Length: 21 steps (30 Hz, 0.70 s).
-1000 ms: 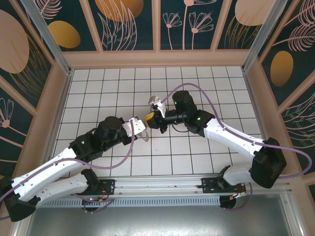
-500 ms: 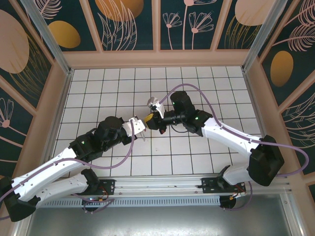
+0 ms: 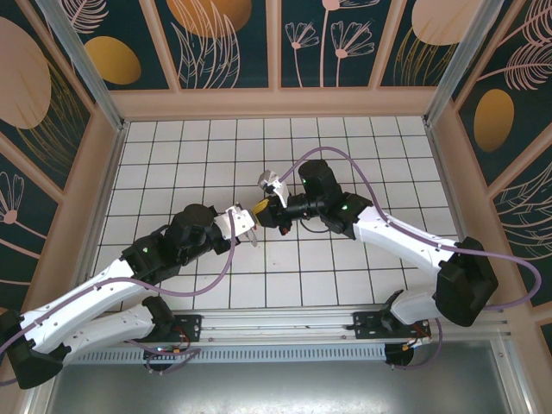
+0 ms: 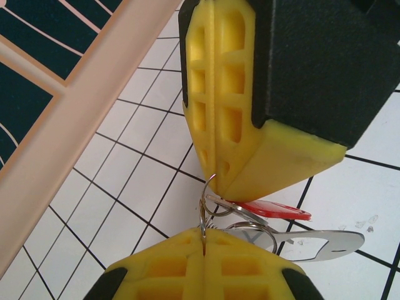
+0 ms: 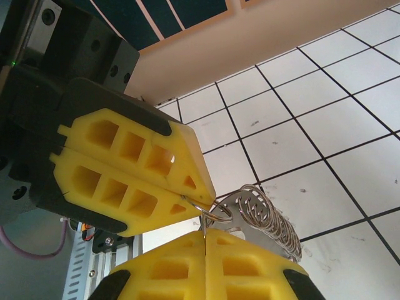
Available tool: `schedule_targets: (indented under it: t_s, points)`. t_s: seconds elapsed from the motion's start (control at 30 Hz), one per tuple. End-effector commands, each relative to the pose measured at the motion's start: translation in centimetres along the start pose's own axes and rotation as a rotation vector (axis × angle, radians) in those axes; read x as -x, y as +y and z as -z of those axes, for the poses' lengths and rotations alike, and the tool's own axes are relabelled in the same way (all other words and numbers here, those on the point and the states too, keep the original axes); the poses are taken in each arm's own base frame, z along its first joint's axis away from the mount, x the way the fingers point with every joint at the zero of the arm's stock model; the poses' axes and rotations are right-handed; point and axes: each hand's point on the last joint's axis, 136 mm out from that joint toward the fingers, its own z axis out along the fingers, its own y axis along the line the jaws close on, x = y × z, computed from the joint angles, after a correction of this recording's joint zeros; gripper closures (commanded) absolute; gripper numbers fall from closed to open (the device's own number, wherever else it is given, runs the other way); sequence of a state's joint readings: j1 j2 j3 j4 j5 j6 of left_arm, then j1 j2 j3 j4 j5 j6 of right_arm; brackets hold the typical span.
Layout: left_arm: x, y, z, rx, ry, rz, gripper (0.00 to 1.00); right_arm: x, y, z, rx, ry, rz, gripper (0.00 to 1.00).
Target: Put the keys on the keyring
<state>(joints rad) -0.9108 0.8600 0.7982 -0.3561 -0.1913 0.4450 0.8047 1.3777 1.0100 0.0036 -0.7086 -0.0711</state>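
Overhead, the left gripper and right gripper meet tip to tip above the tiled table, their load too small to make out. The left wrist view shows both pairs of yellow fingers pressed together, pinching the thin keyring. The red key sits just beside it, partly hidden. The right wrist view adds a silver coil.
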Motion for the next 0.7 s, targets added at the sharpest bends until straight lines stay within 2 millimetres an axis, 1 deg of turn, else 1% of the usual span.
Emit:
schedule_targets:
  t_s: [0.0, 0.43, 0.67]
  points:
    - [1.0, 0.2, 0.5, 0.007, -0.041, -0.006, 1.00, 1.5, -0.6, 0.1, -0.018, -0.035, 0.008, 1.00]
    - [1.0, 0.2, 0.5, 0.003, -0.045, -0.007, 1.00, 1.8, -2.1, 0.3, -0.044, -0.040, -0.041, 1.00]
    - [1.1, 0.2, 0.6, 0.005, -0.050, -0.007, 1.00, 1.4, -2.9, 0.1, -0.055, -0.024, -0.064, 1.00]
